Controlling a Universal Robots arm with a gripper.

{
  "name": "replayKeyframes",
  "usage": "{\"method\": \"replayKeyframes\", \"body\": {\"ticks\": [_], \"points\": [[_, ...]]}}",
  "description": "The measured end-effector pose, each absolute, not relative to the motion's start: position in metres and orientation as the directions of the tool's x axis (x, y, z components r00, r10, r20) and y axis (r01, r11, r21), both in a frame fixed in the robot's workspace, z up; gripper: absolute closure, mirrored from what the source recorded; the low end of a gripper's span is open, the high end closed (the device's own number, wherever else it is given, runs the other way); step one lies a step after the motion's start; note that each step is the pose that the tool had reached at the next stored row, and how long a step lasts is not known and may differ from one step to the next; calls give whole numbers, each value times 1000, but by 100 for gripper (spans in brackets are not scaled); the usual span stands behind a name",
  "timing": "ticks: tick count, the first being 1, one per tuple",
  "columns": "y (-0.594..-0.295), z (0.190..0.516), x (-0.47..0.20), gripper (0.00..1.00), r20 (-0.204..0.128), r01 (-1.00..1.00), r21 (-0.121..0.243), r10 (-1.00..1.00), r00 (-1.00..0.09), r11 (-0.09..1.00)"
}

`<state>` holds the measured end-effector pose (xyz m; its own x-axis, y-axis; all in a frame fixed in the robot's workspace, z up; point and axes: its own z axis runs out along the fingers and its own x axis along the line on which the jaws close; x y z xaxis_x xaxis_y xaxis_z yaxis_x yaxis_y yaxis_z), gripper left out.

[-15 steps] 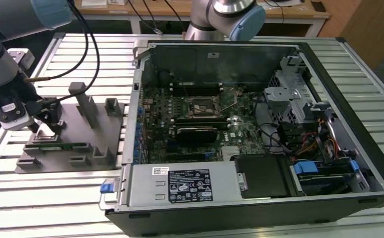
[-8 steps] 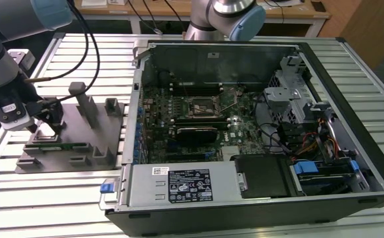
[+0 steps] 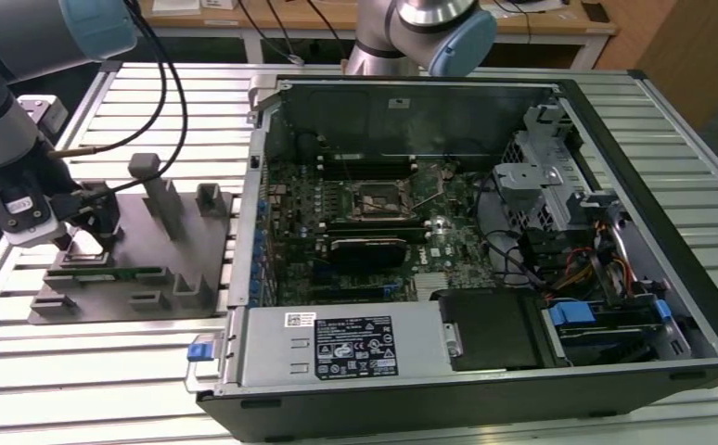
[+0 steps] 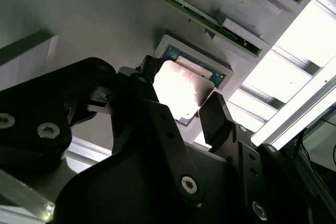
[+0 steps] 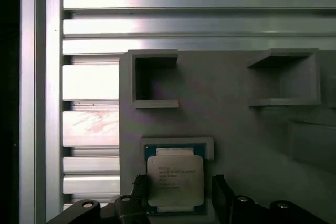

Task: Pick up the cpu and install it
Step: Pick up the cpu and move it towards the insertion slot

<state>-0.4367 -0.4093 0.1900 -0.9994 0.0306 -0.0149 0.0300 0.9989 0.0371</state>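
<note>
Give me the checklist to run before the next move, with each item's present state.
1. cpu lies flat in its pocket on the gray fixture: ok.
2. gripper is centred over the cpu, one finger on each side in both wrist views: ok.
3. Gripper is open and not clamping: ok. A gap shows between one finger and the cpu's edge.
4. Fingers are low enough to catch the cpu's rim: cannot tell.
5. Motherboard socket in the open computer case is ready to receive the cpu: cannot tell from the exterior view.
</note>
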Motion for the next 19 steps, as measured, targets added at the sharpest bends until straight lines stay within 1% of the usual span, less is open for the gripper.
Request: {"method": "replayKeyframes", "body": {"ticks": [19], "points": [[-409, 186, -437, 40, -15, 30, 37, 31, -999, 999]]}}
